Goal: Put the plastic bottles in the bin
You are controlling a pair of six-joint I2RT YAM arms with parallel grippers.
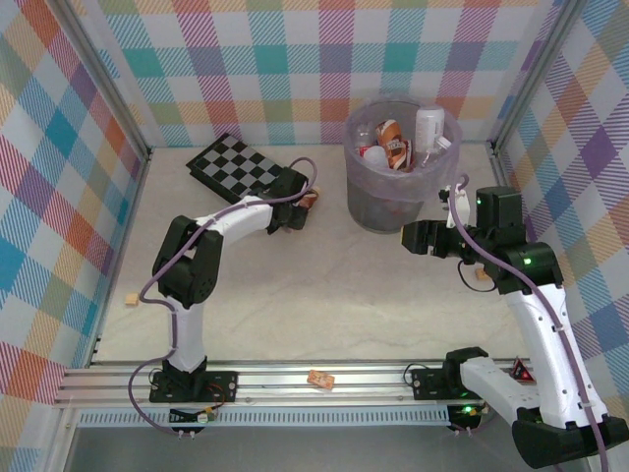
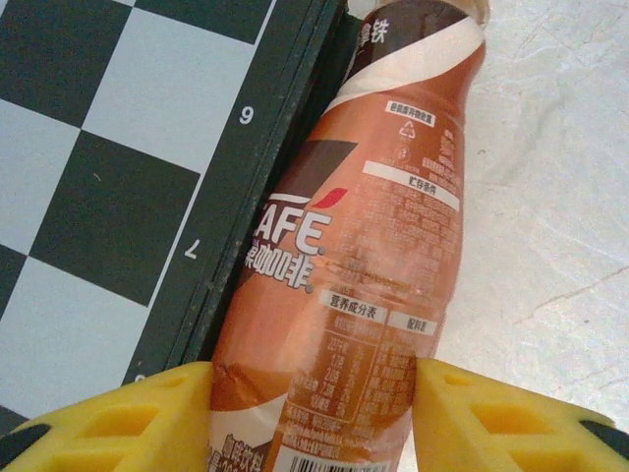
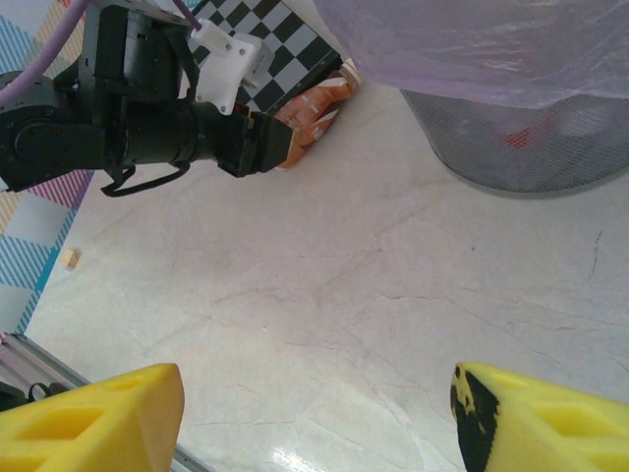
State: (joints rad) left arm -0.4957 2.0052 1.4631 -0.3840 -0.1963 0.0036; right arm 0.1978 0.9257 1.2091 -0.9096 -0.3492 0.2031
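On the pale tabletop (image 1: 295, 295), the translucent purple bin (image 1: 378, 202) stood toward 1 o'clock, with several bottles (image 1: 393, 138) piled inside it up to the rim. The flat checkerboard (image 1: 231, 162) lay toward 11 o'clock. Just off the bin's 5 o'clock side, the right fingers (image 3: 98, 418) hung spread wide above bare tabletop, with nothing between them. The left fingers (image 2: 128, 423) were part open just above the lower body of an orange-brown bottle (image 2: 364, 246), one toward each side. That bottle lay on its side against the checkerboard's 4 o'clock edge, at the bin's 9 o'clock. A small tan cube (image 1: 129, 301) sat alone near the tabletop's 9 o'clock edge.
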